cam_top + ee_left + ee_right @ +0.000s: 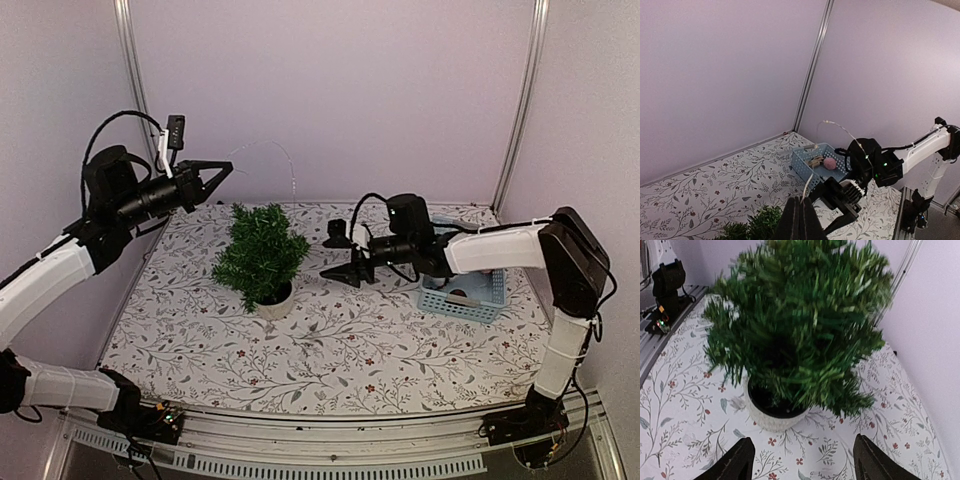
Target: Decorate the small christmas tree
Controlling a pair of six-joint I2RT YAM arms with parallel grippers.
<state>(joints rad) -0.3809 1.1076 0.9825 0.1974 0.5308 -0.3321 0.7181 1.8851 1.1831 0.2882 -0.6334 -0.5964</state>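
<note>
**A:** Left gripper (pixel 226 170), state?

**B:** Fingers pressed together on a thin white wire (pixel 807 185). The strand rises from the tips and arcs off into the air ahead.

**A:** Where is the small christmas tree (pixel 262 250) from it?

**B:** Below the tips and slightly ahead. Only the top twigs show at the lower edge of the left wrist view. The tree's long axis is upright, and it stands in its white pot (pixel 274 302).

**A:** Right gripper (pixel 803 440)?

**B:** Jaws wide apart, nothing between them. The tree is dead ahead and fills the right wrist view, though blurred. The pot sits ahead of the fingertips, not touching them.

**A:** Which arm is nearer?

**B:** The right looks nearer, level with the tree's flank, while the left hangs above the crown. My judgement is that the right arm makes the coming move, closing its jaws while the left stays almost still. The empty right gripper is placed to catch the loose end.
</note>
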